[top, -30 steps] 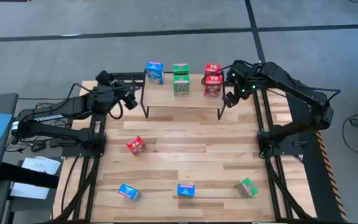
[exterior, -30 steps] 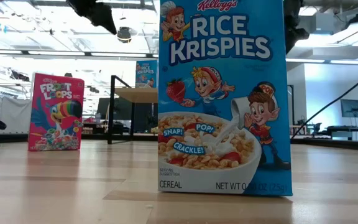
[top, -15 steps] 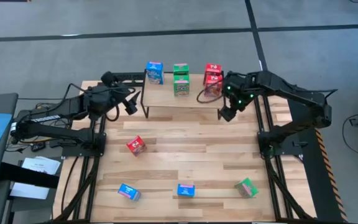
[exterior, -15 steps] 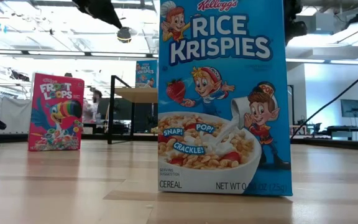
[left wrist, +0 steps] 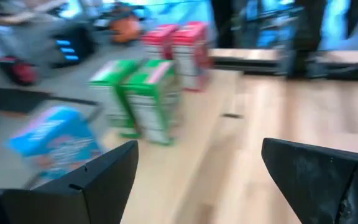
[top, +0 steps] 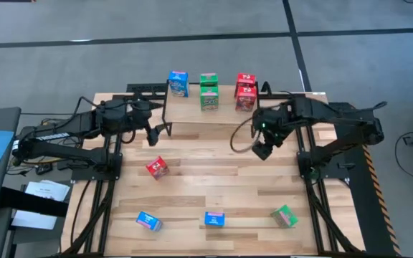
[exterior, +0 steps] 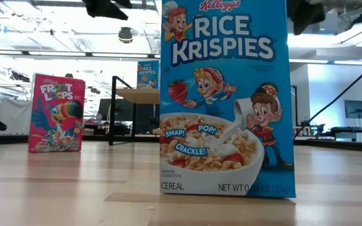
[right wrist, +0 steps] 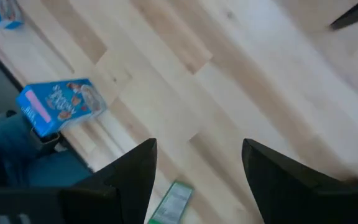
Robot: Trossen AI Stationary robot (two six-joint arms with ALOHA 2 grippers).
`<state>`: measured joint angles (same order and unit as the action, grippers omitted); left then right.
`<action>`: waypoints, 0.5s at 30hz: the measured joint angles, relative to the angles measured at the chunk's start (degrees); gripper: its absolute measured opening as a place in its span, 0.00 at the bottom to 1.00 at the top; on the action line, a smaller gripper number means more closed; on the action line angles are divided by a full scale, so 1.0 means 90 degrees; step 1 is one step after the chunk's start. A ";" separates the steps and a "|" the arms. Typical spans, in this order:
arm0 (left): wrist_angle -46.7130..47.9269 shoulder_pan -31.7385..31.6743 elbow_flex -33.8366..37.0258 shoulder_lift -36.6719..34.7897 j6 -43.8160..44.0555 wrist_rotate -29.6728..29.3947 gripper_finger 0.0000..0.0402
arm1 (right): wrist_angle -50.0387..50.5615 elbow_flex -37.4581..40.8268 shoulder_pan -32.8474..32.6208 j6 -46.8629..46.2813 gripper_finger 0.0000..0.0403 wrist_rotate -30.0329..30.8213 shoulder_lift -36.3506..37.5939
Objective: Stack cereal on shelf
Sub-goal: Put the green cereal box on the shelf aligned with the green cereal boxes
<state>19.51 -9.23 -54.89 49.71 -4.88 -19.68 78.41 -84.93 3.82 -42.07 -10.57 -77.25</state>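
Table: claws now off shelf

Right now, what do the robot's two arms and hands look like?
Both arms are black and jointed, made of slim tube-like links with black cables looping beside them. The right arm shows small green lights near its wrist. The left hand and the right hand each have two flat, dark, blunt fingers, matte black with angled edges. Each arm stands on a black frame at the table's side.

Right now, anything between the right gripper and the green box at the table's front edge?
No: in the high view only bare tabletop lies between the right gripper and the green box.
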 joint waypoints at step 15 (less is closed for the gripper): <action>0.0608 0.0007 0.0000 0.0015 0.0365 0.1384 0.83 | -0.0143 0.0000 -0.1542 -0.2019 0.65 0.0495 0.0000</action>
<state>24.99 -9.17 -54.89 49.84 -1.59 -7.22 77.12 -84.93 -10.06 -60.24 -6.11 -77.25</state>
